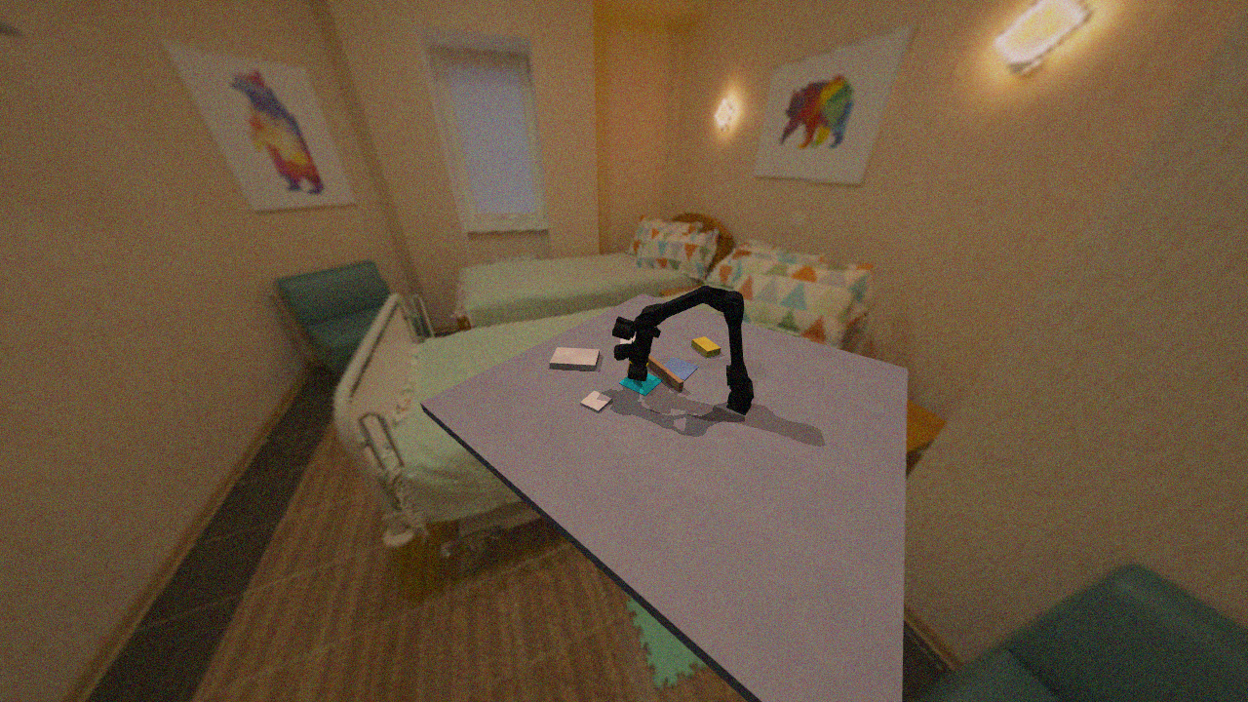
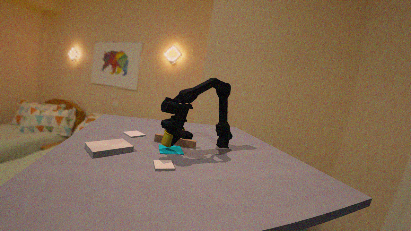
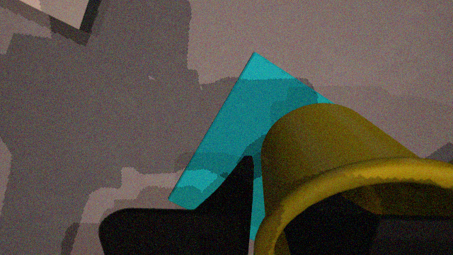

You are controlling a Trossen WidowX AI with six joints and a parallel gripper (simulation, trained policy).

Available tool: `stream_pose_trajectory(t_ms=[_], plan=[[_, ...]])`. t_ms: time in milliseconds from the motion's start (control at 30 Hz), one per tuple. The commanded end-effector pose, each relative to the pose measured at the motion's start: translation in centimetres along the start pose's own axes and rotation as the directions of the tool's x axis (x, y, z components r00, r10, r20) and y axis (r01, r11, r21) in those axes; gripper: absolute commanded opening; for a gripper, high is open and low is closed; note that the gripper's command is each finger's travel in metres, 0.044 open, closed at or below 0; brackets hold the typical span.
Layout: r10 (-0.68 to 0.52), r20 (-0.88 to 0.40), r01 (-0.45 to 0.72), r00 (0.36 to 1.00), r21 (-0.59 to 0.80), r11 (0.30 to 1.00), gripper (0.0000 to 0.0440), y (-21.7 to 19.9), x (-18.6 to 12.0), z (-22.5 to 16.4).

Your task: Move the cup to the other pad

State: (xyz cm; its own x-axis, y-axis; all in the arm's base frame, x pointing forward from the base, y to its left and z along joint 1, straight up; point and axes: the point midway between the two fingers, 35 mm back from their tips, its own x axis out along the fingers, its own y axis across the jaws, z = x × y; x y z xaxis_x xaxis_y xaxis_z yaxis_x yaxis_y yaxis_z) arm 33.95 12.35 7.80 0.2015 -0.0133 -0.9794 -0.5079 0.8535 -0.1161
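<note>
Bears on the Walls, Lamps Aglow

Around me stand tan walls with a pale window (image 1: 488, 135) and two colourful bear pictures. Glowing wall lamps warm the room. I see green-covered beds, patterned pillows (image 1: 790, 284) (image 2: 47, 117), a teal chair (image 1: 335, 305) at the left of the top view, and brown, wood-look flooring (image 1: 349, 559).

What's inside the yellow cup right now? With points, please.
Inside the cup (image 2: 167, 139) (image 3: 329, 142), only a black gripper finger and some inner wall show; the bottom is out of sight, so I can't confirm marbles.
</note>
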Motion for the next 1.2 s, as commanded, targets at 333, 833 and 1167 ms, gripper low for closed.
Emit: stream_pose_trajectory(t_ms=[333, 833, 1167], plan=[[-0.007, 0.030, 0.006, 1.000, 0.051, 0.999, 0.0129, -0.3, 1.5, -0.3], [0.020, 0.133, -0.029, 0.991, 0.071, 0.997, 0.0142, -0.6, -1.6, 0.1], [0.040, 0.182, -0.056, 0.983, 0.087, 0.995, 0.0182, -0.6, -4.3, -0.6]])
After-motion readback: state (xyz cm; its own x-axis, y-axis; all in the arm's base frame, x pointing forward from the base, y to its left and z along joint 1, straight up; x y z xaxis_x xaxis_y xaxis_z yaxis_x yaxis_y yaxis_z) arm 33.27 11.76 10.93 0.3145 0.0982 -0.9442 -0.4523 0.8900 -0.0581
